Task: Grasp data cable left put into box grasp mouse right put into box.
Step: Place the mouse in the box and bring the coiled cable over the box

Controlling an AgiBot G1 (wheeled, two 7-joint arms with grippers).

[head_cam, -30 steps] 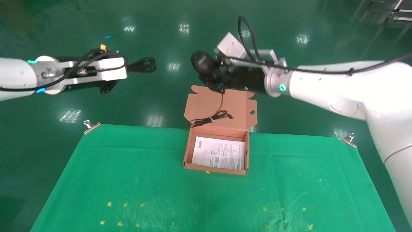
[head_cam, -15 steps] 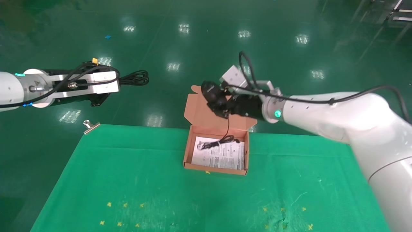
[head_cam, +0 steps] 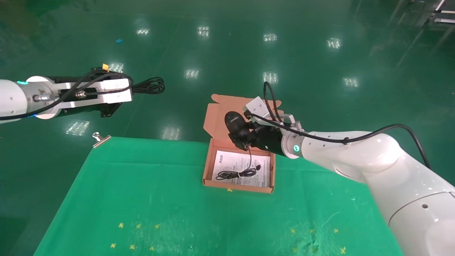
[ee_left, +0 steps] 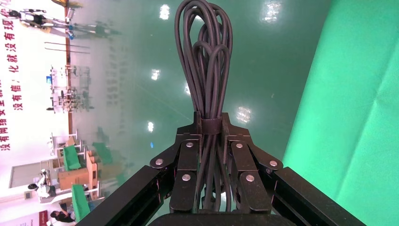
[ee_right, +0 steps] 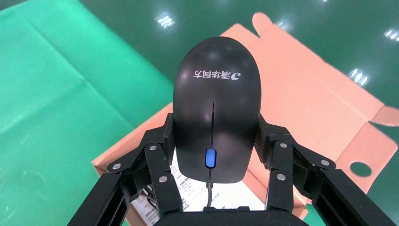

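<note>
Head view shows the right gripper [head_cam: 239,134] clamped on the mouse [head_cam: 234,122], holding it well above the back wall of the box [head_cam: 209,161], near table centre. The mouse's cord [head_cam: 238,173] already lies bundled on the white sheet [head_cam: 261,167] inside. In the right wrist view, 2 fingers [ee_right: 160,155] press the mouse's flanks, wheel glowing blue. At 10 o'clock from the box, well apart and off the table, the left gripper [head_cam: 129,85] hangs closed around the data cable [head_cam: 151,85], its loops jutting beyond the fingertips. By appearances, the mouse placement is under way; the next move calls for lowering it onto the sheet beside its cord before releasing, then bringing the cable over.
</note>
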